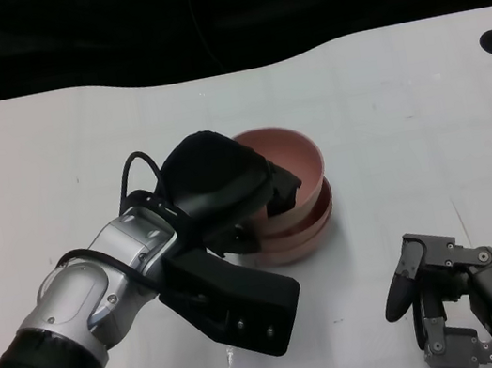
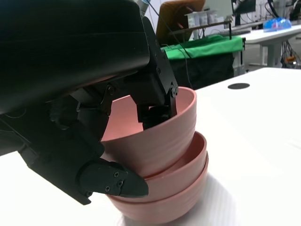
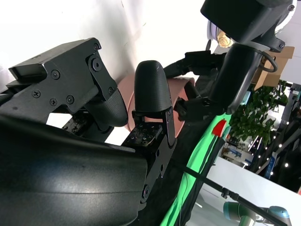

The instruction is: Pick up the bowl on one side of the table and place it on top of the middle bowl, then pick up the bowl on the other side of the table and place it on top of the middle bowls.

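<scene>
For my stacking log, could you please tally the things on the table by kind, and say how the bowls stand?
Pink bowls: 3, all in one stack; top bowl, middle bowl, bottom bowl. The left hand holds the top bowl's rim.
Robot hands: 2; the right hand holds nothing, over the white table.
Total: 5

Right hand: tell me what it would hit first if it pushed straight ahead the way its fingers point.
Probably the stacked bowls or the left hand: the right hand points across bare table toward them. Depth is uncertain.
</scene>
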Tool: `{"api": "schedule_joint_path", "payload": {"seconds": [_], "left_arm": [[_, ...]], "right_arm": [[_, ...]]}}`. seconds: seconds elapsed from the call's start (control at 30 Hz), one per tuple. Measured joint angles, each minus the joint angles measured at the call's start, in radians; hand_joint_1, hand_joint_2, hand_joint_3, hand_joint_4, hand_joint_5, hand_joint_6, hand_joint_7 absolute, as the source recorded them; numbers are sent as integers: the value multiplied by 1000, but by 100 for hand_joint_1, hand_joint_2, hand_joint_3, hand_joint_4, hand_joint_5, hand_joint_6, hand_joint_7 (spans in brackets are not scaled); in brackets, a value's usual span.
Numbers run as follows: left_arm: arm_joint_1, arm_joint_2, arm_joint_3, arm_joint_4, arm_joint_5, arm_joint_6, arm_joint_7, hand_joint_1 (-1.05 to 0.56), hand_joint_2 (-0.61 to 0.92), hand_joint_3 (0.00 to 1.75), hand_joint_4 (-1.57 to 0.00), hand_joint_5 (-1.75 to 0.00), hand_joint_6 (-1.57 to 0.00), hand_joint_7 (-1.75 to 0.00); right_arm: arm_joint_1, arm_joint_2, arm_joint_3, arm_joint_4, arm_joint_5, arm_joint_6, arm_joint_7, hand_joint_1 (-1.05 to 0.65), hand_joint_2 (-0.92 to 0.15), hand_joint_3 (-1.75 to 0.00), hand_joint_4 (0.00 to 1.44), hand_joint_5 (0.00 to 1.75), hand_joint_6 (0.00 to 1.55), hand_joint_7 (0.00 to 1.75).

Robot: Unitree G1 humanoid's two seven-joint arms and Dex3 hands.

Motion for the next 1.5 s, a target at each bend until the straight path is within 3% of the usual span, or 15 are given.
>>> {"api": "schedule_joint_path", "payload": {"seconds": [0.07, 0.1, 0.13, 0.17, 0.2, 0.23, 0.37, 0.63, 0.97, 1.07, 1.23, 1.33, 1.5], "left_arm": [[0, 4, 0, -5, -1, -1, -5, -30, 82, 13, -83, -138, -109, -32], [0, 7, 0, -6, -3, -6, -7, -32, 87, 12, -79, -115, -102, -22], [0, 10, 0, -7, -12, -12, -14, -38, 90, 19, -68, -77, -86, -9], [0, 12, 0, -7, -20, -15, -25, -41, 91, 21, -67, -60, -80, -5], [1, 14, 0, -7, -24, -18, -35, -42, 92, 22, -66, -51, -77, -3], [2, 15, 0, -9, -25, -18, -43, -52, 92, 30, -50, -36, -58, -1], [16, 27, 3, -43, -39, -16, -71, -72, 92, 46, -19, -17, -23, 0], [60, 56, 36, -129, -80, 11, -125, -83, 92, 51, -8, -16, -14, 0], [195, 120, 148, -271, -172, 13, -133, -75, 92, 48, -7, -22, -17, -2], [260, 138, 210, -324, -230, -28, -107, -69, 92, 40, -1, -54, -24, -3], [370, 144, 299, -367, -321, -117, -43, -56, 92, 28, -8, -69, -29, -5], [437, 140, 341, -383, -415, -156, -40, -53, 92, 25, -10, -72, -31, -6], [562, 111, 399, -423, -587, -189, -57, -43, 92, 24, -23, -92, -45, -12]], "right_arm": [[0, 0, 0, 0, -1, 0, -1, -3, -26, -160, 94, 175, 83, 152], [0, 0, 1, 0, -1, 0, -1, -3, -26, -160, 94, 175, 83, 152], [0, 0, 1, 0, -1, 0, -1, -3, -26, -161, 94, 175, 83, 152], [0, 0, 1, 0, -1, 0, -1, -3, -26, -161, 95, 175, 83, 152], [0, 0, 1, 0, -1, 0, -1, -3, -26, -161, 95, 175, 83, 152], [0, 0, 1, 0, -1, 0, -1, -3, -26, -161, 95, 175, 83, 152], [0, 0, 0, 0, 0, -2, -1, -3, -26, -161, 95, 175, 83, 152], [-9, -1, -4, 8, 5, -7, 1, -2, -26, -161, 95, 175, 83, 152], [-6, 0, -12, 3, 15, 2, 7, -2, -27, -161, 96, 175, 83, 152], [-4, 0, -11, 0, 15, 4, 7, -2, -28, -161, 96, 175, 83, 152], [-4, 0, -8, 0, 16, 5, 7, -2, -28, -161, 97, 175, 83, 152], [-2, 1, -7, -1, 19, 7, 7, -2, -28, -161, 97, 175, 83, 152], [0, 2, -4, -3, 20, 18, 9, -2, -28, -160, 96, 175, 82, 152]]}}
